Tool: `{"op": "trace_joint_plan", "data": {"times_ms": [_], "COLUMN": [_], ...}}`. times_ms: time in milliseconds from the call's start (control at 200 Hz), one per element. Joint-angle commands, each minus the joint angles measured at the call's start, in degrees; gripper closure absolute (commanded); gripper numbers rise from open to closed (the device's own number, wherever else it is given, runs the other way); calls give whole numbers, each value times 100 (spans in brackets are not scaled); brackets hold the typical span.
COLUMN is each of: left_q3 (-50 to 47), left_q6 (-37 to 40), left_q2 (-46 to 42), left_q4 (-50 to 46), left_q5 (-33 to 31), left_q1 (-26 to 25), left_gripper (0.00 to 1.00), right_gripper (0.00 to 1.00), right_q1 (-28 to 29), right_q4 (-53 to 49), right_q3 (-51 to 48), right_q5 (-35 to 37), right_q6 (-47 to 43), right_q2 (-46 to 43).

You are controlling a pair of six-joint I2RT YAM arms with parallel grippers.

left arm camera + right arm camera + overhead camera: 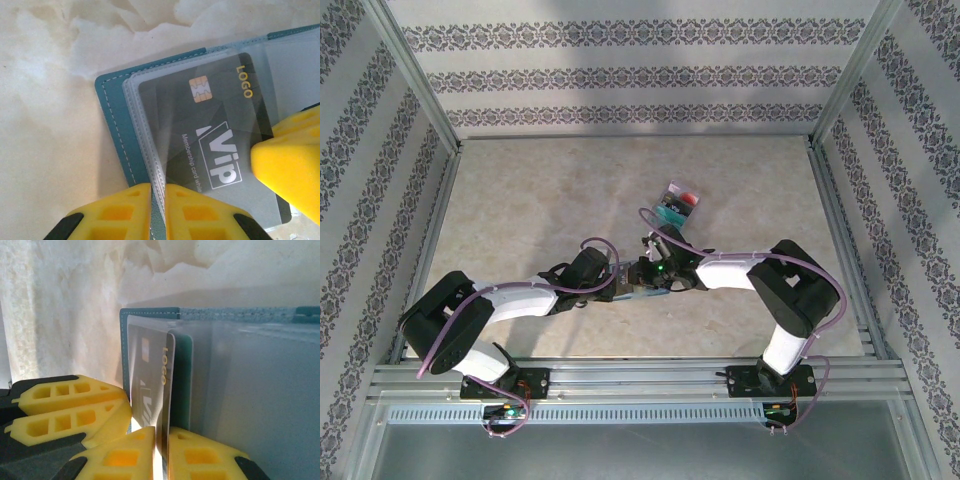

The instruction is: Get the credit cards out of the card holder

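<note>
- Card holder [638, 291], slate-teal with pale stitching, lies open on the marbled table [540, 200] near its front middle, right under the two wrists where the arms meet. The left wrist view shows its rounded corner [112, 125], and the right wrist view shows its upper edge [150, 312].
- Left gripper [157, 196] is clenched on the holder's near edge. Its yellow fingers pinch the clear sleeve leaves and the cover together.
- Right gripper [161, 437] is part open around the edge of the dark card, with a small gap between its pads. One of its yellow fingers [287, 165] shows at the card's right side in the left wrist view.
- Clear sleeve [144, 150] is a stack of glossy pockets standing a little off the cover.
- Dark card [215, 135], grey, bears a gold chip, "LOGO" and "VIP". It sits in the sleeve and appears at a slant in the right wrist view [150, 385].
- Loose cards [676, 205], teal and red among them, lie in a small heap farther back on the table, apart from the holder.
</note>
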Motion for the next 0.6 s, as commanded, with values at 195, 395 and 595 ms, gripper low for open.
{"op": "trace_joint_plan", "data": {"times_ms": [195,395,595], "left_q3": [5,36,29], "left_q6": [-108,-98,-106], "left_q2": [97,140,141], "left_q4": [-96,-102,-110], "left_q5": [-65,-56,-60], "left_q1": [-91,-91,-91], "left_gripper": [85,85,85], "right_gripper": [88,82,84], "right_q1": [-225,-237,-260], "right_q4": [1044,1329,1426], "right_q3": [-443,-485,-538], "right_q5": [-653,-815,-815], "right_q6": [318,441,482], "right_q2": [-379,-288,-278]}}
